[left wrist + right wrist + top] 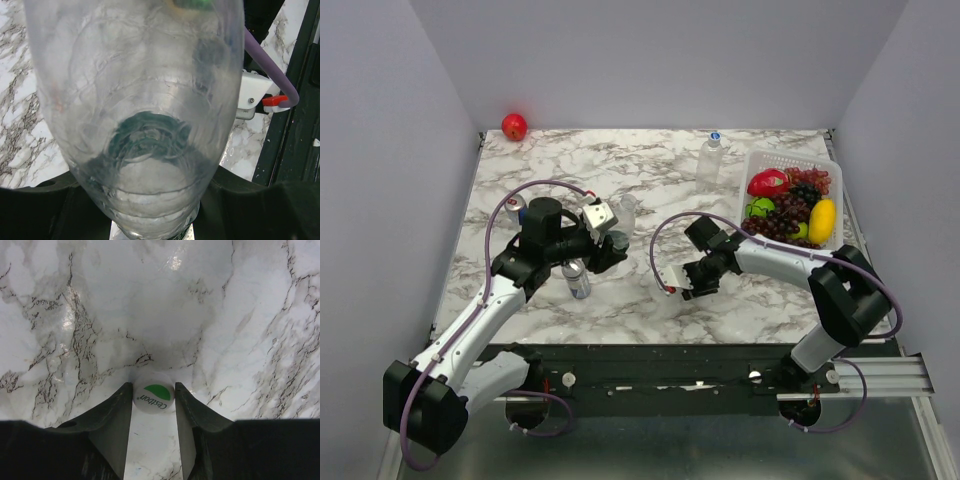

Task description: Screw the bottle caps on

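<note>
My left gripper [610, 243] is shut on a clear bottle [135, 115] that fills the left wrist view; its dark fingers [45, 210] press on both sides of it. From above, this bottle [626, 212] shows just past the gripper. A white bottle cap with a green mark [154, 397] lies on the marble. My right gripper [154, 395] is low over it, with a fingertip against each side of the cap. From above, the right gripper [686, 288] is at table centre. The second bottle [709, 162] stands at the back with a blue-and-white cap [715, 135] on top.
A silver-blue can [577, 279] stands near my left arm and another [517, 207] behind it. A white basket [832, 170] of fruit sits at the back right. A red apple [514, 126] lies in the far left corner. Walls enclose the table.
</note>
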`<state>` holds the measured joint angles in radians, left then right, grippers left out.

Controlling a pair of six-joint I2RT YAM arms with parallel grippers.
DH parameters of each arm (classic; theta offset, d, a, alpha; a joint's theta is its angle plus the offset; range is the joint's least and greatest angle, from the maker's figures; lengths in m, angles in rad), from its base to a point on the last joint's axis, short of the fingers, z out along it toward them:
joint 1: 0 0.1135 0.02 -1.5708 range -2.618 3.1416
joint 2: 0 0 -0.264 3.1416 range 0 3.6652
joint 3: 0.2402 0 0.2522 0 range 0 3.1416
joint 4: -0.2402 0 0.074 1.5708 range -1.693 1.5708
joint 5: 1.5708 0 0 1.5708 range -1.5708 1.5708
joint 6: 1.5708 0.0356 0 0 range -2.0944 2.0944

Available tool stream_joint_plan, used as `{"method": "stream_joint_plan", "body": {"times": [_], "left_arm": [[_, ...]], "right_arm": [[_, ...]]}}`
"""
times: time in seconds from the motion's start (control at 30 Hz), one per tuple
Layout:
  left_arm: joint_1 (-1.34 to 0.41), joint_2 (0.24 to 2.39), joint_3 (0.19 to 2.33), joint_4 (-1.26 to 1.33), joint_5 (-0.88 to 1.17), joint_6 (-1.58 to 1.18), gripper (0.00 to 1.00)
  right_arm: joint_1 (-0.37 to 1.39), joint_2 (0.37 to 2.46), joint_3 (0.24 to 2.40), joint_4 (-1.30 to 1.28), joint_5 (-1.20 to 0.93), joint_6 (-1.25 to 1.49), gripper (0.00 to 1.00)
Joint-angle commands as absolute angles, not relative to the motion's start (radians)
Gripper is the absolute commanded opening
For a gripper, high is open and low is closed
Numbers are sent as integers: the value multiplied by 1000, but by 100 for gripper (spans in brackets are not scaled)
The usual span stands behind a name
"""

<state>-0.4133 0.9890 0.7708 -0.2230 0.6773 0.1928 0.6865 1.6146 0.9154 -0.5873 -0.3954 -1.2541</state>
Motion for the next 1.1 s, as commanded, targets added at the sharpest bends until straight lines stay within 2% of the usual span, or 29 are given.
{"method": "stream_joint_plan", "body": {"times": [0.0, 0.3, 0.43, 0.7, 0.9, 1.07], "left_arm": [[-408, 971, 758, -199, 669, 187, 0], [-414, 983, 755, -205, 675, 207, 0], [-485, 1017, 765, -267, 686, 351, 0], [-551, 1149, 755, -169, 764, 362, 0], [-639, 1209, 773, -161, 752, 542, 0], [-670, 1227, 785, -178, 752, 604, 0]], "right_arm": [[693, 1634, 940, -577, -379, -1255, 45], [692, 1548, 965, -635, -362, -1230, 32], [687, 1447, 1075, -828, -411, -1151, 26], [681, 1273, 1351, -1051, -544, -964, 26], [683, 1281, 1572, -1140, -563, -905, 28], [707, 1327, 1672, -1175, -561, -913, 29]]}}
